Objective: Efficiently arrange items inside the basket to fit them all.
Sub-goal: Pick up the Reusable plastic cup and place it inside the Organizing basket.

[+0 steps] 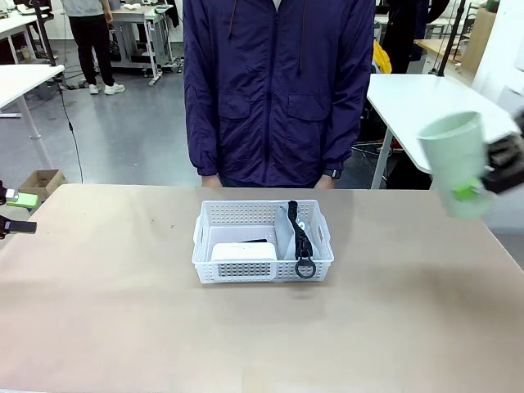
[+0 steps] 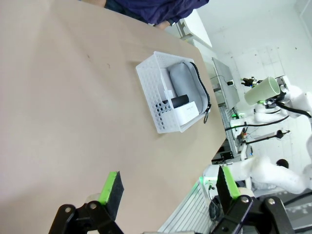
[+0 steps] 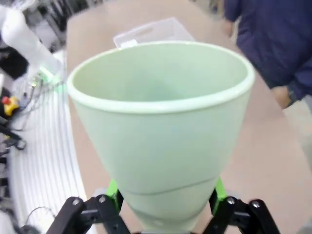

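One cup (image 1: 455, 160) is moving swiftly, clamped in your right pincer (image 1: 475, 190); left pincer (image 2: 168, 187) is gaping wide.

floor (image 1: 131, 131): grey, glossy
side tables (image 1: 426, 98): white tops
box (image 1: 39, 182): cardboard, on floor, left
light: even, bright

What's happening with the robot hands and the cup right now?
Left gripper open, empty. Right gripper shut on cup, high off to the side. Basket holds pouch, block, stapler. Nothing in the way.
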Tool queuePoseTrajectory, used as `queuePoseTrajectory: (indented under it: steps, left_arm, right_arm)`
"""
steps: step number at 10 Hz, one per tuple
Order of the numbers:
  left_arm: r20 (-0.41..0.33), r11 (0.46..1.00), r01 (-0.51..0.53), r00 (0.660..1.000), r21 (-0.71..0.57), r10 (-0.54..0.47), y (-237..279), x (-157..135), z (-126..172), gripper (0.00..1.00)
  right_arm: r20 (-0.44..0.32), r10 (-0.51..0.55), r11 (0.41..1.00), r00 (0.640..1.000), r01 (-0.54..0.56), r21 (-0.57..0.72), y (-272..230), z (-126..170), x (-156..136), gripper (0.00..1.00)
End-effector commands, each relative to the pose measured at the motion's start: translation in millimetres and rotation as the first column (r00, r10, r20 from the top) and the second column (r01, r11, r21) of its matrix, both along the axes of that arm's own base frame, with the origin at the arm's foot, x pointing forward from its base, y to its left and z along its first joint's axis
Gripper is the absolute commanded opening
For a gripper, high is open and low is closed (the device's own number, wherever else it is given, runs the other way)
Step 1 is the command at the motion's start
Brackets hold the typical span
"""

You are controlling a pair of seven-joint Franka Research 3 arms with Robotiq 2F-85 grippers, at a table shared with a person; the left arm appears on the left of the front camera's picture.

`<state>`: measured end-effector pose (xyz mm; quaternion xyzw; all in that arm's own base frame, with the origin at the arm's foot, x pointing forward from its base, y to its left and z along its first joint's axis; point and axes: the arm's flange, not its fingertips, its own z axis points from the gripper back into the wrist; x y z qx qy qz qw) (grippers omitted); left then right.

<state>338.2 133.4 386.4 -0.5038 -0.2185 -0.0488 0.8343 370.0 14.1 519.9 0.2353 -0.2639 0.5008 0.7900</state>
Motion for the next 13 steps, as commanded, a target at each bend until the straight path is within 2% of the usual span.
queuePoseTrajectory:
  steps: [1, 2, 3, 5, 6, 7, 8, 9, 10, 11, 13]
  left_arm:
    - [-0.004, 1.0, 0.002, 1.0, 0.004, -0.002, -2, -6, 0, 1.0]
    - [-0.004, 1.0, 0.002, 1.0, 0.004, -0.002, -2, -6, 0, 1.0]
    - [-0.004, 1.0, 0.002, 1.0, 0.004, -0.002, -2, -6, 0, 1.0]
    - [-0.004, 1.0, 0.002, 1.0, 0.004, -0.002, -2, -6, 0, 1.0]
    - [-0.004, 1.0, 0.002, 1.0, 0.004, -0.002, -2, -6, 0, 1.0]
    - [-0.004, 1.0, 0.002, 1.0, 0.004, -0.002, -2, -6, 0, 1.0]
    - [-0.004, 1.0, 0.002, 1.0, 0.004, -0.002, -2, -6, 0, 1.0]
    - [-0.004, 1.0, 0.002, 1.0, 0.004, -0.002, -2, -6, 0, 1.0]
    - [-0.004, 1.0, 0.002, 1.0, 0.004, -0.002, -2, -6, 0, 1.0]
    - [-0.004, 1.0, 0.002, 1.0, 0.004, -0.002, -2, -6, 0, 1.0]
    - [-0.004, 1.0, 0.002, 1.0, 0.004, -0.002, -2, -6, 0, 1.0]
  right_arm:
    - [-0.109, 0.086, 0.987, 0.99, -0.1, -0.13, 59, 15, 46, 0.82]
    - [-0.123, 0.07, 0.978, 0.99, -0.092, -0.187, 98, 18, 63, 0.82]
    - [-0.102, 0.04, 0.97, 0.994, -0.063, -0.236, 137, 23, 76, 0.82]
    - [-0.063, 0.125, 0.934, 0.99, -0.139, -0.329, 226, 27, 89, 0.82]
    - [0.0, 0.134, 0.904, 0.991, -0.122, -0.41, 260, 20, 96, 0.82]
    - [0.049, 0.21, 0.877, 0.976, -0.166, -0.451, 283, 13, 102, 0.82]
    - [0.05, 0.256, 0.838, 0.965, -0.196, -0.509, 302, 4, 105, 0.82]
    - [0.041, 0.297, 0.83, 0.954, -0.237, -0.505, 310, -6, 104, 0.82]
    - [0.057, 0.298, 0.828, 0.953, -0.228, -0.513, 297, -1, 101, 0.82]
    - [0.026, 0.304, 0.838, 0.952, -0.254, -0.482, 310, -6, 95, 0.82]
    - [0.024, 0.316, 0.823, 0.948, -0.262, -0.505, 311, -13, 100, 0.82]
